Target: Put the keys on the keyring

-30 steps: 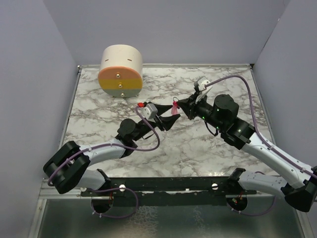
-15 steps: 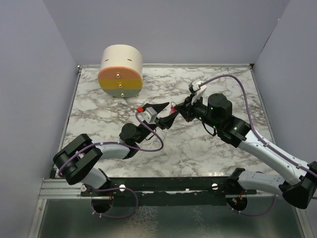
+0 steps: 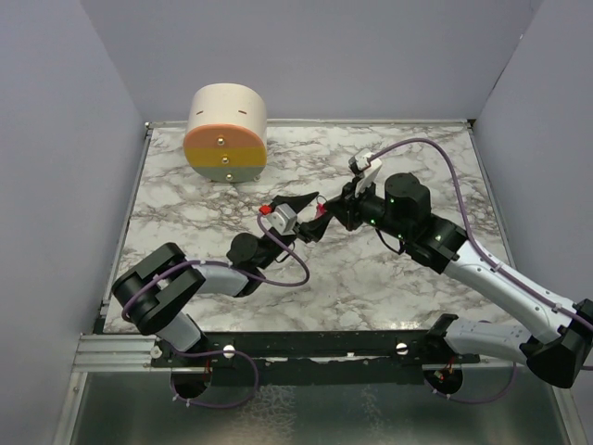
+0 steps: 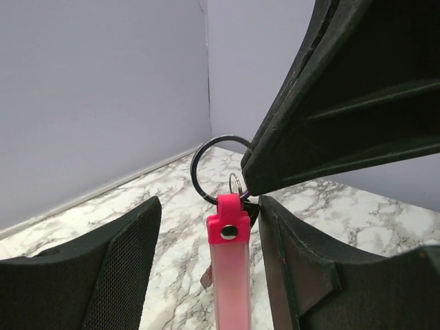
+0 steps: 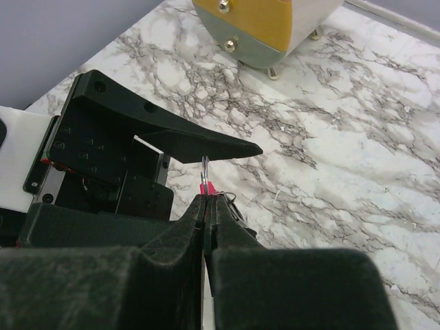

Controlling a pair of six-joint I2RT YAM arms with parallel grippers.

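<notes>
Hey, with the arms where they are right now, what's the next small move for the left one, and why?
Probably close the left gripper on the pink key. Its jaws stand open on either side of the key without touching it, while the right gripper is shut on the keyring, right by the key's top end.

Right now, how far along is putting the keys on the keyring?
Done: the right gripper is shut on the keyring. In hand: the keyring sits at the pink key's top end, inside the open left gripper. Left: whether it is threaded I cannot tell.
</notes>
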